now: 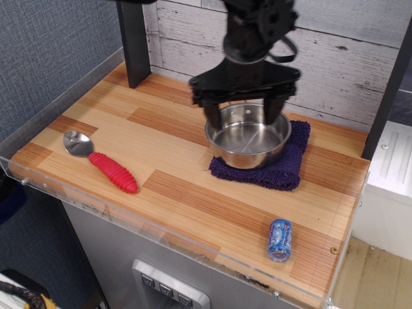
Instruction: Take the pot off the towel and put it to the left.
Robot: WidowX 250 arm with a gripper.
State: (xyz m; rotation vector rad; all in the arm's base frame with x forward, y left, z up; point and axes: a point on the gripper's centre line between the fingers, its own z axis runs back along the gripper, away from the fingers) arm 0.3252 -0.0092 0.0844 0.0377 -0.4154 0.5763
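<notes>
The pot point(248, 136) sat on the towel point(283, 164) near the table's point(193, 187) back wall, the gripper point(243, 111) spread wide over its far rim, holding nothing. Bare wood stretched leftward toward a red-handled spoon point(100, 161); a can point(280, 239) lay near the front edge.

Pot point(248, 136) sits on towel point(266, 161), at the right rear of counter point(187, 174). Claw point(243, 106) over pot's rear rim, one finger at the pot's left edge, the other at its right rear. Spoon point(101, 160) lies front-left, well apart from the towel. Small can point(280, 239) lies front-right, in front of the towel. Post point(134, 42) stands at rear left.
</notes>
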